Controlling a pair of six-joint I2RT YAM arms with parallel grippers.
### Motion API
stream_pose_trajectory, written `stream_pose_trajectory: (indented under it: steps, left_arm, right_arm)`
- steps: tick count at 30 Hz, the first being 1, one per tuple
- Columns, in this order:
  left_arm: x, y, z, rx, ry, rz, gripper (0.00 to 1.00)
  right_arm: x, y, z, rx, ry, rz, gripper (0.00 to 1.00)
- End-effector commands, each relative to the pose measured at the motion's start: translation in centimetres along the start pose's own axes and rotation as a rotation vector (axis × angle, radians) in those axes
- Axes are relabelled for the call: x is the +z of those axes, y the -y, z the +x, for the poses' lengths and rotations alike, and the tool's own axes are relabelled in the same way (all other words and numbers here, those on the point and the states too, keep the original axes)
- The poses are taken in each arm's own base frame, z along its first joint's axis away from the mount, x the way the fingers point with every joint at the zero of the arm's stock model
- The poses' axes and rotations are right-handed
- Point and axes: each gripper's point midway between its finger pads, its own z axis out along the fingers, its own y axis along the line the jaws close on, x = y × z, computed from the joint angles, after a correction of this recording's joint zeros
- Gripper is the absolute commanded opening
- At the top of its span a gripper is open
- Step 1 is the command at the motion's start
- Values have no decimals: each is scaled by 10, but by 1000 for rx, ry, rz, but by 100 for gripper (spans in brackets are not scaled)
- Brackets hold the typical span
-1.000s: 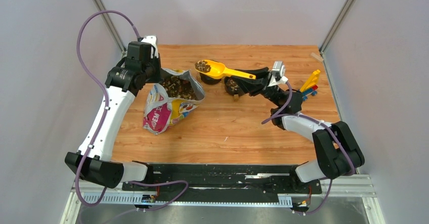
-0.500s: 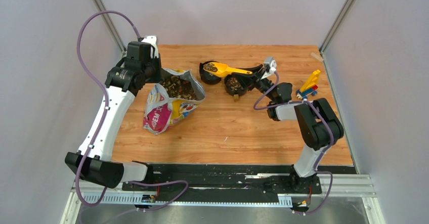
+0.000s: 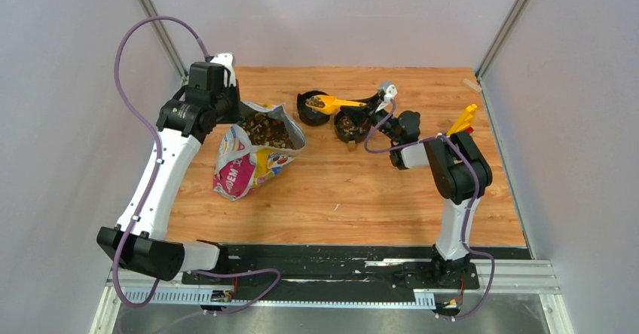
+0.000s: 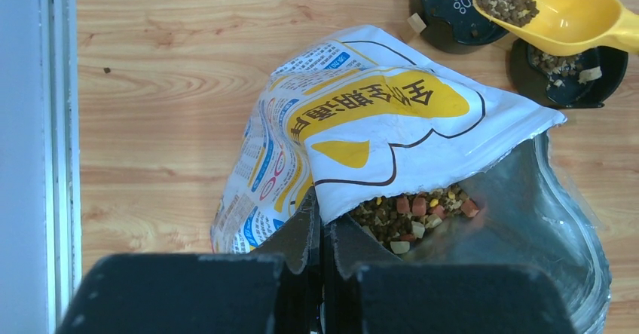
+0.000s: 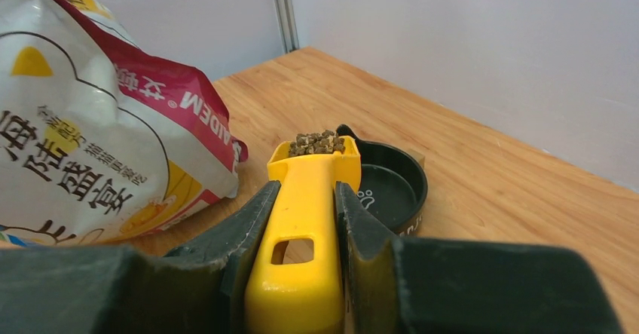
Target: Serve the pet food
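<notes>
The left gripper (image 4: 324, 234) is pinched shut on the rim of the open bag (image 4: 377, 123), with mixed kibble showing inside. To the right, the pet food (image 5: 316, 143) heaps the yellow scoop (image 5: 305, 225) over a black dish (image 5: 393, 191), beside a second dish (image 4: 570, 78) holding some. The right gripper (image 5: 305, 192) clamps the scoop's handle between narrowly parted fingers.

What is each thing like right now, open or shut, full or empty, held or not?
bag: open, pet food inside, top edge pinched by the left hand.
scoop: loaded with pet food, held by the right hand.
paw-print bowl: under the scoop, almost empty.
other bowl: some food in it.
left hand: shut on the bag.
right hand: shut on the scoop's handle.
</notes>
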Motion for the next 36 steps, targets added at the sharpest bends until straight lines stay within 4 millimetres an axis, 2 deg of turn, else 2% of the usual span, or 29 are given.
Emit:
stream_pose_trajectory:
  steps: [1, 6, 8, 15, 24, 30, 33, 36]
  left_arm:
    - [-14, -4, -26, -33, 113, -8, 0]
    - [-13, -5, -27, -27, 115, -11, 0]
    - [-13, -5, -28, -25, 116, -13, 0]
    - [-13, -5, -29, -24, 120, -8, 0]
    - [-16, -6, -28, -23, 128, -6, 0]
    - [-16, -5, -24, -26, 119, 3, 0]
    - [-17, -2, -25, -29, 126, 19, 0]
    - [-17, 3, -26, -29, 126, 46, 0]
  right_arm:
    - [8, 11, -7, -110, -41, 25, 0]
    - [14, 15, 12, -232, -188, 57, 0]
    - [16, 17, 13, -270, -230, 76, 0]
    - [26, 16, -4, -394, -317, 116, 0]
    - [37, 8, -11, -579, -526, 134, 0]
    - [38, -5, -30, -602, -505, 131, 0]
    - [41, -18, -53, -550, -428, 121, 0]
    - [43, -34, -86, -491, -331, 101, 0]
